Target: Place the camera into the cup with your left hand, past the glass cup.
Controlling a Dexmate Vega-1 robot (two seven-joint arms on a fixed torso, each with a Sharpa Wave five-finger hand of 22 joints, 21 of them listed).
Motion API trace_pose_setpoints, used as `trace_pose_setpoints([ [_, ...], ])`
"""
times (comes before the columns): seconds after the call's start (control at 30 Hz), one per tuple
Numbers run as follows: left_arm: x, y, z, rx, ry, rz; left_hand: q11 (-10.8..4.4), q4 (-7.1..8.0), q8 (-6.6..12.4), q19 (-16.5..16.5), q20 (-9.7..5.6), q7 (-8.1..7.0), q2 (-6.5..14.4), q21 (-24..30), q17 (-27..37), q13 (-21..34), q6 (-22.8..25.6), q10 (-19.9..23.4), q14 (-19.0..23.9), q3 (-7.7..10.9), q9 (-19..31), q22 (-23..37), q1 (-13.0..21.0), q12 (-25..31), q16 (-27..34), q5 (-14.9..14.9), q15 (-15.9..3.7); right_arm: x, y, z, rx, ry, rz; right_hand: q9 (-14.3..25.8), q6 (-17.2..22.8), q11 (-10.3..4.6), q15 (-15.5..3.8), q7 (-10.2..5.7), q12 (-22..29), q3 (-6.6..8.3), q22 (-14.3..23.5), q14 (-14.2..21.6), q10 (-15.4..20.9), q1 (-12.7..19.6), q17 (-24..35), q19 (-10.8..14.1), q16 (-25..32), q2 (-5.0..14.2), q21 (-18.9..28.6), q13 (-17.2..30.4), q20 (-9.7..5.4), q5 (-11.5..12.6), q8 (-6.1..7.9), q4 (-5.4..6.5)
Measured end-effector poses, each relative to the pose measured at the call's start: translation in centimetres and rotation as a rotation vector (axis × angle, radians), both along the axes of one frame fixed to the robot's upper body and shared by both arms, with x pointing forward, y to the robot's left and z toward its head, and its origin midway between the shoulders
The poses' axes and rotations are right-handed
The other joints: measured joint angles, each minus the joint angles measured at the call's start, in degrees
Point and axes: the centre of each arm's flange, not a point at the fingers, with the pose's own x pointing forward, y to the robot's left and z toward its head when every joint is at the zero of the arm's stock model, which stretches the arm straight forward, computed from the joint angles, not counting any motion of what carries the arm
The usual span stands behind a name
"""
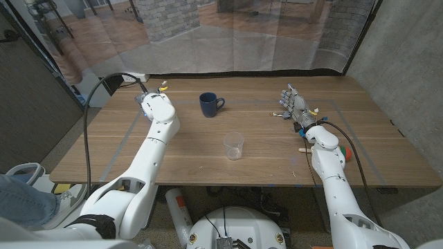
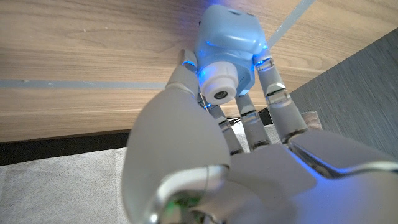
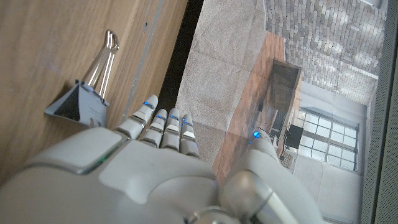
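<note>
My left hand (image 1: 156,108) is over the back left part of the table. In the left wrist view its fingers (image 2: 273,93) and thumb close around a small pale-blue toy camera (image 2: 227,46), lens facing the wrist, close to the wooden top. The dark blue mug (image 1: 210,104) stands upright to the right of that hand, handle pointing right. The clear glass cup (image 1: 234,146) stands nearer the front, at the table's middle. My right hand (image 1: 296,107) stands at the back right with its fingers apart and holds nothing.
A black binder clip (image 3: 84,102) lies on the table just beside the right hand. A small wooden stick (image 1: 302,146) and a red-and-green object (image 1: 347,153) lie near the right forearm. A black cable (image 1: 93,104) loops over the table's left edge.
</note>
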Motion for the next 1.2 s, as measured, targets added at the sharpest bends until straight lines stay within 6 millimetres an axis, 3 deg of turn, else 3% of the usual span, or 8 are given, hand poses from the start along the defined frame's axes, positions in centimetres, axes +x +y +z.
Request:
trace_pose_setpoints([
  [0.87, -1.6, -1.2, 2.3, 0.055, -0.025, -0.056, -0.35, -0.22, 0.23, -0.92, -0.25, -0.49, 0.06, -0.26, 0.05, 0.00, 2.33, 2.04, 1.18, 0.22, -0.28, 0.12, -0.06, 0.19, -0.64, -0.01, -0.08, -0.2, 0.0, -0.1, 0.016, -0.002, -0.006, 0.00, 0.00, -0.21, 0.00, 0.00, 0.00, -0.23, 0.00, 0.00, 0.21, 0.38, 0.00, 0.30, 0.00, 0.38, 0.00, 0.00, -0.31, 0.00, 0.00, 0.23],
  [1.2, -1.5, -1.8, 3.5, 0.085, -0.037, -0.104, -0.59, -0.46, 0.64, -1.52, 0.32, -0.53, 0.07, -0.26, 0.05, 0.00, 3.00, 2.83, 1.48, 0.46, -0.23, 0.14, -0.07, 0.19, -0.93, -0.17, -0.21, -0.3, -0.4, -0.2, 0.026, -0.002, -0.014, 0.00, 0.00, -0.21, 0.10, 0.00, 0.00, -0.47, 0.00, 0.54, 0.21, 0.38, -0.14, 0.61, 0.00, 0.38, -0.37, 0.00, 0.00, 0.00, 0.00, -0.01],
])
